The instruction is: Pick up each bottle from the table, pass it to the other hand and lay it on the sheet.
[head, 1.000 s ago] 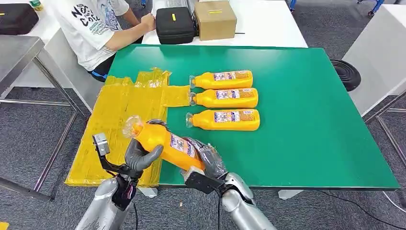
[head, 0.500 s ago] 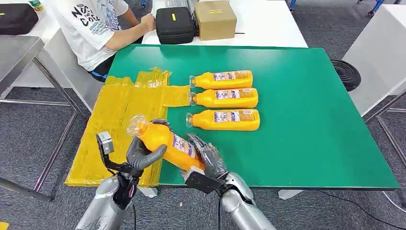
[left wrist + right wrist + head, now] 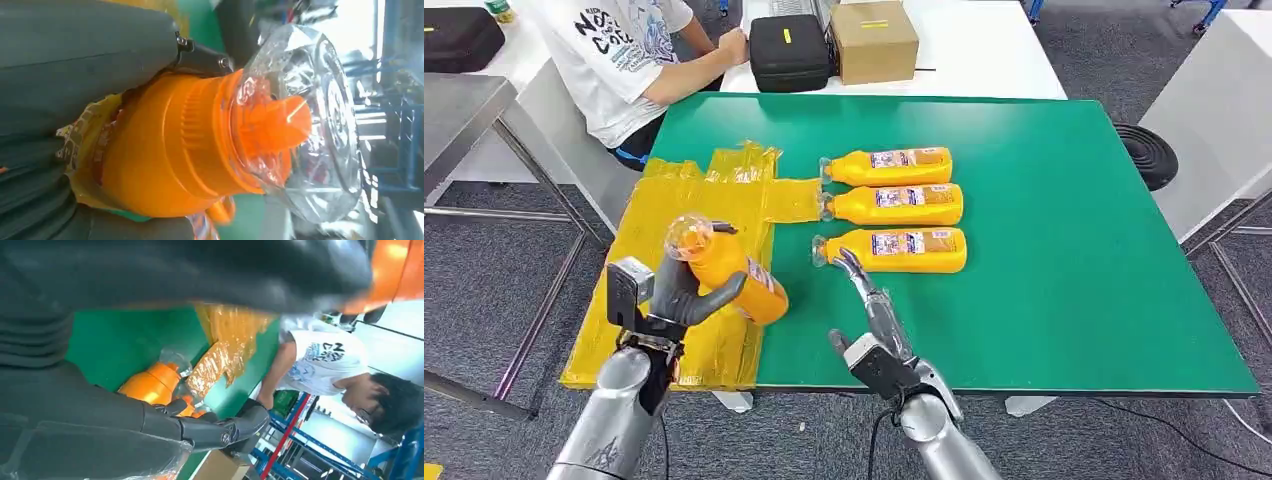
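The left hand (image 3: 686,298) covers the held bottle's (image 3: 724,266) middle; labels on the 3 table bottles (image 3: 894,205) are too small to read.

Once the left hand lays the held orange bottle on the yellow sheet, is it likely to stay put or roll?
The held bottle probably stays: three like bottles lie steady on the table. The crinkled sheet may let it rock. In the left hand, its clear cap looks slippery.
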Available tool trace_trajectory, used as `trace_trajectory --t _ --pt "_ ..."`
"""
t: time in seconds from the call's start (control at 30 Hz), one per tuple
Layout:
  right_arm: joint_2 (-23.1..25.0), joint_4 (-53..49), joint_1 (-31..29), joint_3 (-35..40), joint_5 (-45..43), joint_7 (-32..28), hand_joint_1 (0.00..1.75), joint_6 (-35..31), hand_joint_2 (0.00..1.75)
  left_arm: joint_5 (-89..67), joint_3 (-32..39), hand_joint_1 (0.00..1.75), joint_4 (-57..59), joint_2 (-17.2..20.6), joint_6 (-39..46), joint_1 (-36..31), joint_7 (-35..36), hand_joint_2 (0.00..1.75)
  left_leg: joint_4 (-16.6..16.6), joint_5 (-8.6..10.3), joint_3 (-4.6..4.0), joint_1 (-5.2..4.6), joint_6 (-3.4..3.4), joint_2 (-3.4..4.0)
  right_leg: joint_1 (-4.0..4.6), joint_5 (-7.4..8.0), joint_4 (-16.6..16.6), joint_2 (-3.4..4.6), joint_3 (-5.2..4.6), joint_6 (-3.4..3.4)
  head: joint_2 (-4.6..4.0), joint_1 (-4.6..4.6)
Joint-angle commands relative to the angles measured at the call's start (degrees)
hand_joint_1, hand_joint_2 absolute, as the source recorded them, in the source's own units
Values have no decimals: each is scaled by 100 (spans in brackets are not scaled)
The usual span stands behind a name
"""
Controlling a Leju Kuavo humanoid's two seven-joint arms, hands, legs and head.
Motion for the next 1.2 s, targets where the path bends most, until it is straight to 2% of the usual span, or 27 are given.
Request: trace_trajectory --t 0.03,0.07,0.13,0.17,0.23,0.37,0.43,0.5,0.53,0.57,0.63,0.73,0.9,1.03,1.13,1.17,1.2 --pt "-283 -978 313 -625 -522 13 0 496 0 -693 202 175 -816 1302 214 -858 377 175 11 -8 4 7 -2 -1 10 -9 8 -9 8 -16 0 0" --pt "-294 -996 322 -654 -536 9 0 523 0 -697 212 175 -838 1336 205 -878 396 175 7 -6 4 5 -2 7 7 -6 7 0 4 -14 0 -4" --pt "-270 -1047 338 -892 -714 -30 0 612 0 -1146 -107 175 -681 1673 81 -1237 616 175 9 -6 6 7 -5 1 9 -8 8 -7 9 -16 0 -2" --pt "-279 -1050 325 -923 -720 -35 0 644 0 -1152 -116 175 -623 1690 67 -1321 638 175 11 -1 -3 8 -5 -9 9 -8 10 -16 2 -13 0 -2" --pt "-242 -1052 314 -1092 -781 -52 0 691 0 -1712 -654 175 -296 1951 -107 -1723 811 175 10 1 -4 10 -5 -16 10 -7 7 -22 2 -12 0 0" --pt "-253 -1027 326 -1183 -863 -114 0 741 0 -2288 -1224 175 147 2084 -267 -2015 924 175 7 2 5 6 -4 -21 7 -9 6 -29 9 -14 0 -2" --pt "-227 -941 282 -1232 -978 -216 0 841 0 -2808 -1880 175 689 2191 -470 -2133 943 175 -1 4 8 3 -4 -16 4 -5 0 -21 11 -9 0 0" --pt "-212 -862 217 -1248 -1008 -233 0 863 0 -2963 -2085 175 1017 2163 -354 -2160 853 175 -7 4 20 0 -3 -15 1 -6 -4 -21 22 -12 0 0" --pt "-196 -812 166 -1268 -1061 -251 0 914 0 -3308 -2511 175 1322 2221 -380 -2286 854 175 -6 2 18 1 -4 -6 1 -3 -4 -11 19 -9 0 0" --pt "-195 -789 142 -1272 -1065 -251 0 917 0 -3338 -2569 175 1471 2209 -304 -2304 793 175 -7 1 26 0 -3 -8 1 -5 -5 -14 28 -13 0 -2" --pt "-219 -708 105 -1259 -1139 -269 0 989 0 -3727 -3174 175 2062 2272 -436 -2546 799 175 -5 0 25 2 -4 -7 4 -6 -5 -15 27 -15 0 2" --pt "-225 -696 161 -1262 -1199 -306 0 990 0 -3928 -3587 175 2555 2289 -411 -2785 725 175 -5 -2 27 3 -5 -3 4 -6 -4 -10 27 -15 0 0" --pt "-213 -955 499 -1332 -1187 -368 0 959 0 -4331 -4009 175 3332 1833 45 -2912 831 175 -6 2 22 3 -3 -17 4 -7 -6 -26 25 -11 0 -2" --pt "-104 -1215 799 -1445 -1070 -365 0 941 0 -4929 -4238 175 3883 1276 810 -2873 1426 175 -10 2 28 -1 -1 -25 0 -11 -9 -32 31 -10 0 -2" --pt "-92 -1281 840 -1473 -1024 -342 0 957 0 -5022 -4239 175 3989 1128 812 -2903 1512 175 -10 -4 43 0 1 -30 4 -16 -15 -43 53 -18 0 -2" --pt "-92 -1288 846 -1486 -1022 -341 0 958 0 -5110 -4318 175 4022 1113 745 -2949 1492 175 -2 3 12 -1 -2 -23 0 -8 -5 -29 18 -8 0 2" --pt "-90 -1323 872 -1514 -1007 -341 0 965 0 -5179 -4362 175 4106 1070 598 -3049 1428 175 -2 -1 23 1 -1 -24 4 -12 -7 -33 31 -14 0 0"
